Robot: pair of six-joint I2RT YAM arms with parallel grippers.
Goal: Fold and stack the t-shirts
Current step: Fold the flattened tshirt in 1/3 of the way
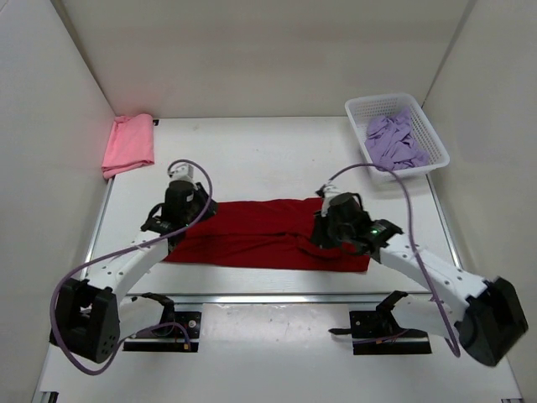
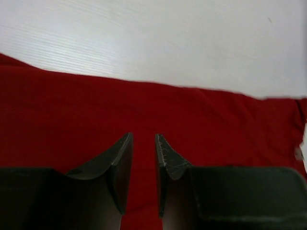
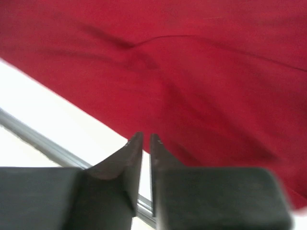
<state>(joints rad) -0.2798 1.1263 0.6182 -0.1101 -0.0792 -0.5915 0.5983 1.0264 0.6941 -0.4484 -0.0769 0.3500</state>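
A: What lies around the dark red shirt (image 1: 252, 235)?

B: It is spread sideways along the near edge of the surface (image 1: 252, 159), flat with some creases. A pink shirt (image 1: 128, 144) lies folded at the far left corner. A lavender shirt (image 1: 396, 141) sits crumpled in a white mesh basket (image 1: 377, 102) at the far right corner.

A: And the grippers?

B: The left gripper (image 2: 143, 136) hangs over the shirt's left part, released, with a clear gap and nothing between its fingers. The right gripper (image 3: 146, 135) is over the shirt's near edge. Its fingers are almost together, with a thin slit between them that grasps nothing.

A: Anything hard to make out?

B: From above, both wrists cover their own fingers, and the right arm hides the shirt's far right part. The right wrist view is blurred. A metal rail (image 3: 43, 143) runs along the surface's near edge there.
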